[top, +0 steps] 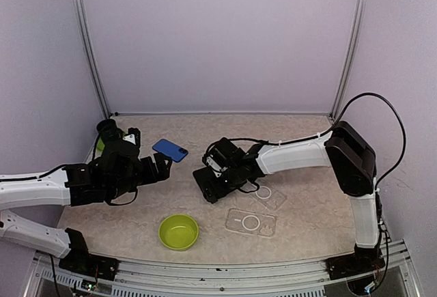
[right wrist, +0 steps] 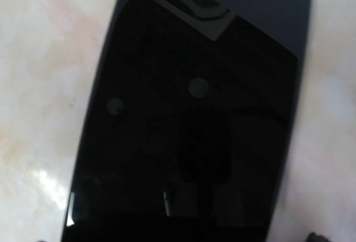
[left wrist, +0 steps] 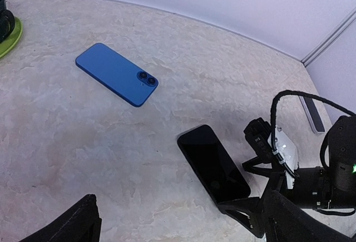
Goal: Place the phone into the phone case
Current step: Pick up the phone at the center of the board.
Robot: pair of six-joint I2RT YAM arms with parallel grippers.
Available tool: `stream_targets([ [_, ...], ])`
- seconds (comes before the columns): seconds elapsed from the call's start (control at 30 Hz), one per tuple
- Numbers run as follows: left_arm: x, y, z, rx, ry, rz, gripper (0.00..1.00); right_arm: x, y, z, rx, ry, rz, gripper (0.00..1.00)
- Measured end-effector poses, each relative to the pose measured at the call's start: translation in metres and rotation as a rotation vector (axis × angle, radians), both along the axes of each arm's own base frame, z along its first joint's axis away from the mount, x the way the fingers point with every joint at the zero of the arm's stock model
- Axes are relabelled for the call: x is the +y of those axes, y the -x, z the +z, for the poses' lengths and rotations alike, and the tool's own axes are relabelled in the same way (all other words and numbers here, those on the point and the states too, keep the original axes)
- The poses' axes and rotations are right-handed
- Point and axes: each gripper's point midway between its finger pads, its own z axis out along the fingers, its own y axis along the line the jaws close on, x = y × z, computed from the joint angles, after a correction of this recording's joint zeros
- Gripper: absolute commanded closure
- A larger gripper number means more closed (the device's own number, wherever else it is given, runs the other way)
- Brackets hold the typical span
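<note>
Nearest the front edge sits a lime-green round plastic bowl [top: 179,232]; no step of the task looks done. Left to right, the left gripper [left wrist: 184,225] gapes wide on nothing, a slim blue phone [left wrist: 117,74] lies back-up on the marbled beige table [top: 300,140], a glossy black phone [left wrist: 213,164] lies flat under the right gripper [top: 217,177], whose jaws stand wide and unclamped, and two clear plastic phone cases [top: 250,222] lie empty just beside.

Black phone [right wrist: 189,119] fills frame, glossy face up, flat on marbled tabletop [right wrist: 39,58].
</note>
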Motion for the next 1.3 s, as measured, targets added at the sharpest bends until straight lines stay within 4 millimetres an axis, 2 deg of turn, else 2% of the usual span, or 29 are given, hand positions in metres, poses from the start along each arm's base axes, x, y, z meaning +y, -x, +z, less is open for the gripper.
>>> stream_targets([
  [0.27, -0.003, -0.001, -0.007, 0.015, -0.005, 0.001, 0.01, 0.01, -0.001, 0.001, -0.005, -0.007, -0.002, 0.0],
  [0.93, -0.004, -0.002, -0.014, 0.022, -0.012, -0.001, 0.01, 0.01, -0.004, 0.001, 0.046, -0.022, -0.14, 0.0],
  [1.3, -0.003, -0.001, -0.018, 0.026, -0.016, -0.001, 0.01, 0.027, -0.01, -0.007, -0.037, 0.084, -0.176, 0.01],
])
